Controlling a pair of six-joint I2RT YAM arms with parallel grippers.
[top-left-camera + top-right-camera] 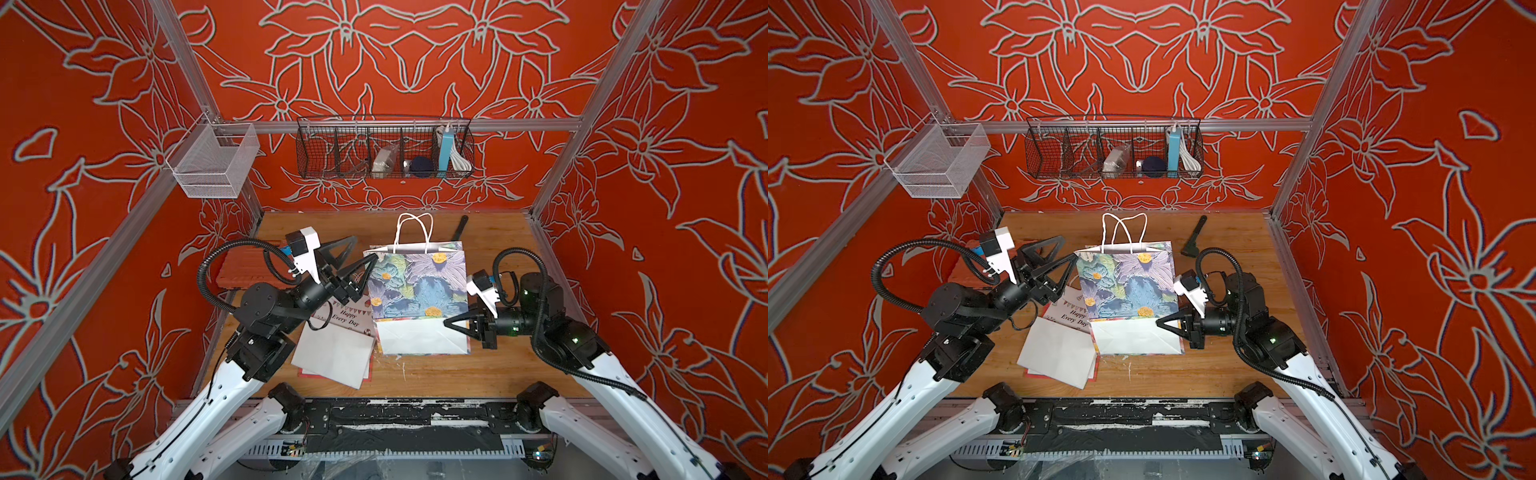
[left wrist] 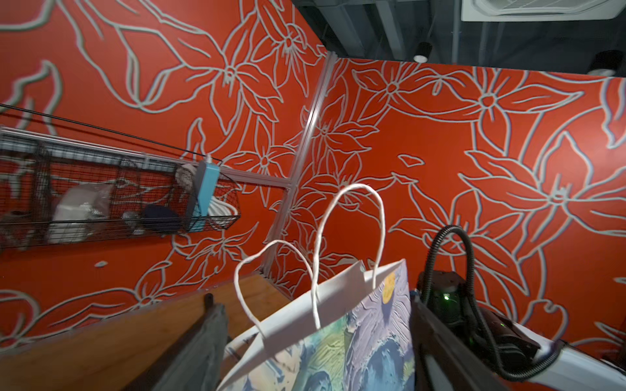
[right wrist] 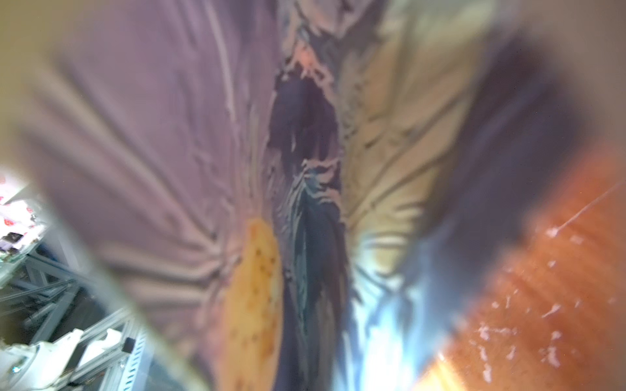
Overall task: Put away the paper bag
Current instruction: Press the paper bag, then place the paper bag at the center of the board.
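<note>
Purple paper bag [image 1: 415, 286], white base [image 1: 419, 337] only from above

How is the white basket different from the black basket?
The white basket is a small box; the black basket is long and low. The black basket has dividers making compartments; the white basket is one open space. The black basket holds things, like a blue box and a white cable; the white basket looks empty. Both are wire mesh and hang on the metal frame.
</note>
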